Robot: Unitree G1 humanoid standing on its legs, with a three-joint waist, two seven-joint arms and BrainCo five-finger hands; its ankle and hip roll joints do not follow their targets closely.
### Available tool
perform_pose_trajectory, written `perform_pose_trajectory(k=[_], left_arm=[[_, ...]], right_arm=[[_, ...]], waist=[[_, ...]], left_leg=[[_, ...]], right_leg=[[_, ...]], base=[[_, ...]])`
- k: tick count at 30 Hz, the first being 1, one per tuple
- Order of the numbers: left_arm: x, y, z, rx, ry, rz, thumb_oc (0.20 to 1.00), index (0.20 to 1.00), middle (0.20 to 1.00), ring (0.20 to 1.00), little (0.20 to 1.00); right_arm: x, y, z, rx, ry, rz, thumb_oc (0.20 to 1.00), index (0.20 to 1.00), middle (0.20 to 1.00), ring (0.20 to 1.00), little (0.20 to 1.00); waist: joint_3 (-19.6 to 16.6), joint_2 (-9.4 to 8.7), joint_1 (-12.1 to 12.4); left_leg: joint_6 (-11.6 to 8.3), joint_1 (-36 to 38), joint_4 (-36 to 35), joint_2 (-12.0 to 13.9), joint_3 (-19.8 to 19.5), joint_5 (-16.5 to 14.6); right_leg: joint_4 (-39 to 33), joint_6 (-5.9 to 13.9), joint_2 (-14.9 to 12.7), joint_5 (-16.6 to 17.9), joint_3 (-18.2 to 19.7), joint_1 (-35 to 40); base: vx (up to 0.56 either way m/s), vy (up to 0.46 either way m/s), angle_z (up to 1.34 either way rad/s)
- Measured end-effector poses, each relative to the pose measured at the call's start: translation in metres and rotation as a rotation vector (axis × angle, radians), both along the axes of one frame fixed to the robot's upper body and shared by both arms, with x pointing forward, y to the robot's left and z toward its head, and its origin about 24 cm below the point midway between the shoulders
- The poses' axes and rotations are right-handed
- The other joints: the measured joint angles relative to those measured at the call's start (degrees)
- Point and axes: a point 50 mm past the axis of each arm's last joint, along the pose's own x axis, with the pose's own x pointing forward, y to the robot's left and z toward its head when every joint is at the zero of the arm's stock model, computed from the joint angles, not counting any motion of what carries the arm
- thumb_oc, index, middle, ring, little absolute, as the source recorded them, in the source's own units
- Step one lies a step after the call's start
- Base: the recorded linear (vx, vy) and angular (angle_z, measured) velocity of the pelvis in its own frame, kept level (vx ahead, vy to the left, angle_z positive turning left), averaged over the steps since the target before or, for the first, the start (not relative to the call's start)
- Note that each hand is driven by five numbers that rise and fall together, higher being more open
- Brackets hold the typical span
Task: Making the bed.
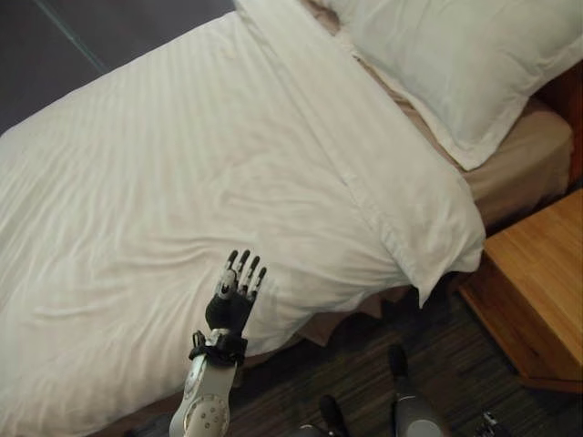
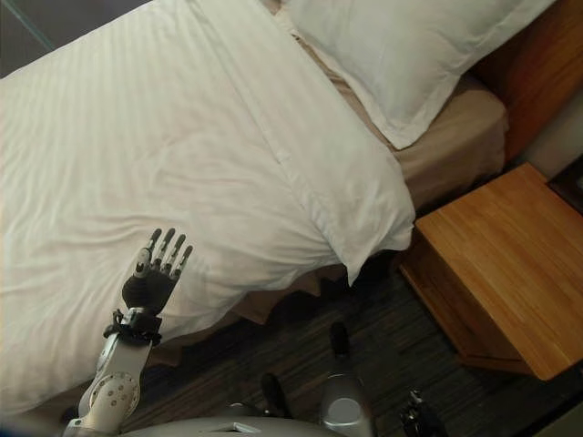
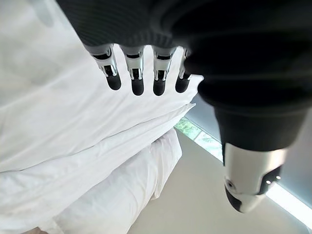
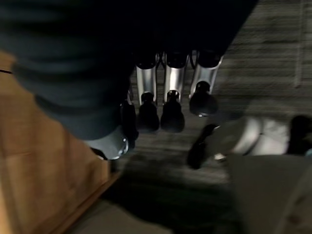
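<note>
Your left hand (image 1: 235,289) raised, fingers straight, spread, holding nothing. Your right hand (image 4: 161,92) hangs low, fingers relaxed, nothing held.

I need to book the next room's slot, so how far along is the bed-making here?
Mostly done, it seems. The duvet is spread over the bed and the pillow lies at the head. Nothing is in hand: the left hand hangs open over the duvet's near edge, and the right hand is nearly closed, down by the wooden nightstand. Left: smoothing the creases and straightening the corner that droops toward the nightstand.
</note>
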Motion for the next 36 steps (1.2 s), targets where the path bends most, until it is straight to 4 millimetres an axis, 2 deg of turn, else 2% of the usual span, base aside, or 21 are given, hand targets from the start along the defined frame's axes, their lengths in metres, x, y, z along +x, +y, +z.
perform_pose_trajectory(k=[2, 4, 7, 8, 9, 10, 11, 12, 13, 14, 16, 17, 19, 20, 24, 34, 36], left_arm=[[0.000, -0.001, 0.000, -0.006, -0.002, 0.004, 1.000, 1.000, 1.000, 1.000, 1.000], [-0.002, 0.000, -0.001, -0.017, 0.000, 0.029, 1.000, 1.000, 1.000, 1.000, 1.000], [-0.006, 0.003, -0.005, -0.014, 0.022, 0.085, 1.000, 1.000, 1.000, 1.000, 1.000], [-0.005, 0.002, -0.004, -0.015, 0.016, 0.087, 1.000, 1.000, 1.000, 1.000, 1.000], [-0.005, 0.002, -0.005, -0.010, 0.021, 0.087, 1.000, 1.000, 1.000, 1.000, 1.000], [-0.004, 0.001, -0.006, 0.016, 0.026, 0.083, 1.000, 1.000, 1.000, 1.000, 1.000], [-0.003, 0.001, -0.012, 0.060, 0.053, 0.076, 1.000, 1.000, 1.000, 1.000, 1.000], [-0.004, 0.001, -0.017, 0.072, 0.074, 0.073, 1.000, 1.000, 1.000, 1.000, 1.000], [-0.004, 0.000, -0.019, 0.086, 0.086, 0.067, 1.000, 1.000, 1.000, 1.000, 1.000], [-0.003, -0.004, -0.023, 0.098, 0.097, 0.049, 1.000, 1.000, 1.000, 1.000, 1.000], [-0.005, -0.009, -0.031, 0.101, 0.137, 0.017, 1.000, 1.000, 1.000, 1.000, 1.000], [-0.006, -0.014, -0.034, 0.098, 0.153, -0.006, 1.000, 1.000, 1.000, 1.000, 1.000], [-0.008, -0.021, -0.037, 0.095, 0.164, -0.039, 1.000, 1.000, 1.000, 1.000, 1.000], [-0.009, -0.029, -0.039, 0.091, 0.177, -0.079, 1.000, 1.000, 1.000, 1.000, 1.000], [-0.010, -0.039, -0.041, 0.107, 0.183, -0.128, 1.000, 1.000, 1.000, 1.000, 1.000], [-0.017, -0.038, -0.045, 0.128, 0.210, -0.126, 1.000, 1.000, 1.000, 1.000, 1.000], [-0.017, -0.034, -0.046, 0.157, 0.214, -0.121, 1.000, 1.000, 1.000, 1.000, 1.000]], right_arm=[[0.021, -0.005, 0.012, -0.033, -0.101, 0.016, 0.200, 0.200, 0.200, 0.200, 0.200], [0.057, -0.011, 0.044, -0.091, -0.299, 0.034, 0.200, 0.200, 0.200, 0.200, 0.200], [0.110, -0.018, 0.112, -0.252, -0.646, 0.062, 0.200, 0.200, 0.200, 0.200, 0.200], [0.123, -0.019, 0.144, -0.351, -0.730, 0.112, 0.649, 0.649, 0.649, 0.649, 0.649], [0.138, -0.014, 0.185, -0.490, -0.876, 0.196, 1.000, 1.000, 1.000, 1.000, 1.000], [0.138, -0.012, 0.195, -0.544, -0.880, 0.230, 1.000, 1.000, 1.000, 1.000, 1.000], [0.138, -0.002, 0.220, -0.679, -0.932, 0.344, 1.000, 1.000, 1.000, 1.000, 1.000], [0.139, 0.003, 0.228, -0.760, -0.937, 0.415, 1.000, 1.000, 1.000, 1.000, 1.000], [0.141, 0.006, 0.232, -0.802, -0.938, 0.453, 1.000, 1.000, 1.000, 1.000, 1.000], [0.146, 0.014, 0.231, -0.848, -0.924, 0.496, 1.000, 1.000, 1.000, 1.000, 1.000], [0.149, 0.026, 0.224, -0.847, -0.909, 0.565, 1.000, 1.000, 1.000, 1.000, 1.000], [0.149, 0.041, 0.216, -0.822, -0.903, 0.630, 1.000, 1.000, 1.000, 1.000, 1.000], [0.147, 0.054, 0.209, -0.806, -0.891, 0.716, 1.000, 1.000, 1.000, 1.000, 1.000], [0.144, 0.071, 0.199, -0.776, -0.880, 0.823, 1.000, 1.000, 1.000, 1.000, 1.000], [0.136, 0.095, 0.180, -0.668, -0.851, 0.915, 1.000, 1.000, 1.000, 1.000, 1.000], [0.135, 0.090, 0.170, -0.642, -0.793, 0.901, 1.000, 1.000, 1.000, 1.000, 1.000], [0.135, 0.087, 0.168, -0.652, -0.774, 0.897, 1.000, 1.000, 1.000, 1.000, 1.000]], waist=[[-0.06, 0.14, 0.00], [-0.23, 0.53, -0.86], [-0.58, 0.66, -1.52], [-0.63, 0.68, -1.34], [-1.37, -0.10, -1.47], [-1.41, -0.35, -1.36], [-1.54, -0.75, -1.43], [-2.18, -1.24, -1.60], [-2.92, -1.79, -1.76], [-3.87, -3.29, -1.77], [-5.19, -4.58, -2.02], [-5.40, -5.30, -1.93], [-5.76, -5.65, -1.96], [-6.06, -5.62, -1.69], [-7.29, -5.58, -1.24], [-8.88, -6.98, -0.60], [-8.97, -7.21, 0.46]], left_leg=[[0.00, 0.04, 0.00, -0.02, 0.34, 0.00], [-0.02, 0.35, 0.01, -0.09, 0.23, 0.03], [0.25, 1.43, 0.02, 0.01, 0.35, 0.20], [-0.03, 2.01, 0.02, 0.00, 0.24, 0.00], [0.00, 2.24, 0.03, 0.02, 0.24, -0.02], [0.03, 2.53, 0.02, -0.01, 0.15, 0.00], [0.01, 3.15, 0.02, 0.04, 0.14, 0.00], [0.03, 3.50, 0.02, 0.10, 0.18, -0.04], [0.02, 3.64, 0.02, 0.15, 0.24, -0.05], [0.06, 4.25, 0.02, 0.26, 0.23, -0.13], [0.22, 4.57, 0.01, 0.24, 0.33, -0.23], [0.26, 5.10, 0.01, 0.22, 0.31, -0.33], [0.40, 5.62, 0.01, 0.13, 0.34, -0.46], [0.50, 6.21, 0.01, 0.02, 0.24, -0.60], [0.51, 6.29, 0.01, -0.01, -0.05, -0.58], [0.68, 7.16, 0.01, 0.43, -1.35, -0.45], [1.01, 7.00, 0.01, 0.67, -1.70, -0.23]], right_leg=[[0.00, 0.02, 0.02, 0.02, 0.27, -0.12], [0.08, 0.03, 0.06, 0.02, 0.39, 0.03], [0.13, 0.02, 0.24, 0.35, 0.65, 1.24], [0.15, 0.03, 0.22, 0.35, 0.57, 1.85], [0.29, 0.15, 0.22, 0.42, 0.57, 2.00], [0.29, 0.27, 0.20, 0.51, 0.42, 2.25], [0.29, 0.24, 0.21, 0.47, 0.31, 3.15], [0.28, 0.20, 0.28, 0.38, 0.36, 3.40], [0.28, 0.18, 0.34, 0.36, 0.42, 3.51], [0.28, 0.18, 0.43, 0.28, 0.38, 4.22], [0.26, 0.18, 0.45, 0.27, 0.52, 4.42], [0.25, 0.18, 0.39, 0.27, 0.50, 4.95], [0.14, 0.20, 0.31, 0.26, 0.54, 5.47], [0.16, 0.23, 0.11, 0.18, 0.46, 6.20], [0.10, 0.26, 0.00, 0.16, 0.12, 6.43], [0.08, 0.03, 0.14, -0.13, -1.02, 7.90], [0.07, 0.00, 0.20, -0.18, -1.51, 7.95]], base=[[0.03, 0.027, -0.10], [0.02, 0.016, 0.04], [0.00, 0.000, 0.00], [0.00, 0.000, 0.00], [0.02, 0.004, 0.04], [0.00, 0.000, 0.00], [0.00, 0.000, 0.00], [0.00, 0.000, 0.00], [0.00, 0.000, 0.00], [0.00, 0.000, 0.00], [0.00, 0.000, 0.00], [0.00, 0.000, 0.00], [0.00, 0.000, 0.00], [0.00, 0.000, 0.00], [-0.02, -0.004, 0.05], [-0.03, -0.028, 0.06], [-0.07, -0.113, 0.12]])
